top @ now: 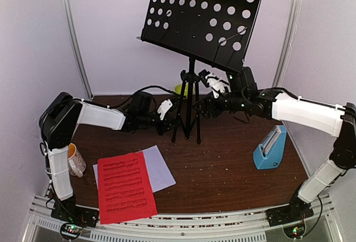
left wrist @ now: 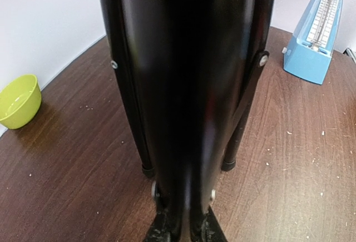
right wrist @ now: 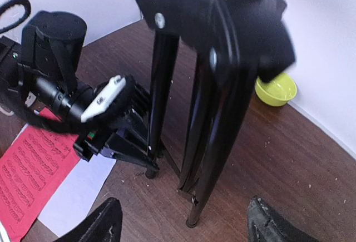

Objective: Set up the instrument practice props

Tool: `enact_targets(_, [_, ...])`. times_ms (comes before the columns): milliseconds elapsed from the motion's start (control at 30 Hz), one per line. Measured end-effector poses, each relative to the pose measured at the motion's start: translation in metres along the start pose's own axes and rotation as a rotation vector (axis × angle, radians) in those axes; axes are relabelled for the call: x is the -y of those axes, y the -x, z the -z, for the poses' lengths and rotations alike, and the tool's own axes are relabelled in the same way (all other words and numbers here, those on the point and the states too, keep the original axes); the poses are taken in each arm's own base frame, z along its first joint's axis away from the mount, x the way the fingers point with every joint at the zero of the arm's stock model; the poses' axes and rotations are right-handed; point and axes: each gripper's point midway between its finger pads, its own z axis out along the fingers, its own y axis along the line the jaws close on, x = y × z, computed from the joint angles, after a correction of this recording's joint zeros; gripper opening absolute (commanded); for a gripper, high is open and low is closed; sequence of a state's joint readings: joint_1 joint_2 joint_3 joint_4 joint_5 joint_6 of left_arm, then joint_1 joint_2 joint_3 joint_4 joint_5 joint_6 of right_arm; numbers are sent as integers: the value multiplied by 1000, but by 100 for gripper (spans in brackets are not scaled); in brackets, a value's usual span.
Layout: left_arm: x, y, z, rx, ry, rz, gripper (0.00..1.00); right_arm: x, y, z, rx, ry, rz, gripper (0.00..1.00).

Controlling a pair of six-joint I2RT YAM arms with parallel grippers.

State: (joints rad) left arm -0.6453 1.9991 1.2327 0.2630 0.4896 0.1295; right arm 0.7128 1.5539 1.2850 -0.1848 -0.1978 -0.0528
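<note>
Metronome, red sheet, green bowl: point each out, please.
metronome [top: 271,149], top view, front face.
red sheet [top: 125,189], top view, middle of page.
green bowl [left wrist: 19,102], left wrist view, inner wall.

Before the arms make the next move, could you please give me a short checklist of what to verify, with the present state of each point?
1. Left gripper grips the music stand: ok, shut on a tripod leg, low down.
2. Right gripper holds nothing: ok, jaws wide open.
3. Stand upright: ok in the top view. Whether all three feet touch the table: cannot tell.
4. Sheets on the stand: not ok. The red sheet lies partly over the white sheet on the table.
5. Metronome clear of the arms: ok, upright, apart.
6. Green bowl clear of the legs: ok.
</note>
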Motion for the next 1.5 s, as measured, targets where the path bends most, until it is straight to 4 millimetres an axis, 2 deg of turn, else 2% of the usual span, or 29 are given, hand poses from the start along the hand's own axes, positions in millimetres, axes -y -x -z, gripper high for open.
enact_targets(133, [0,0,1,-6,2,-5,0,0,-44,-7,-44,10,-8,79])
enact_targets(233, [0,0,1,-7,2,-7,0,-1,-75,-21,-114,36,2,75])
enact_targets(400, [0,-1,1,-10,5,-13,0,-4,-115,-50,-200,80,37,71])
enact_targets(500, [-1,-1,1,-12,6,-17,0,-5,-126,-61,-213,90,51,68])
enact_targets(633, [-1,-1,1,-14,8,-21,0,0,-130,-71,-205,83,66,60])
enact_targets(800, [-2,-1,1,-16,11,-24,0,5,-121,-76,-156,68,97,58])
enact_targets(967, [-2,0,1,-20,12,-25,0,9,-109,-81,-99,54,114,46])
enact_targets(1300, [-5,2,2,-23,21,-24,0,14,-105,-89,-59,30,162,14])
enact_targets(1500, [-10,1,4,-25,36,-12,0,16,-103,-89,-52,23,162,0])
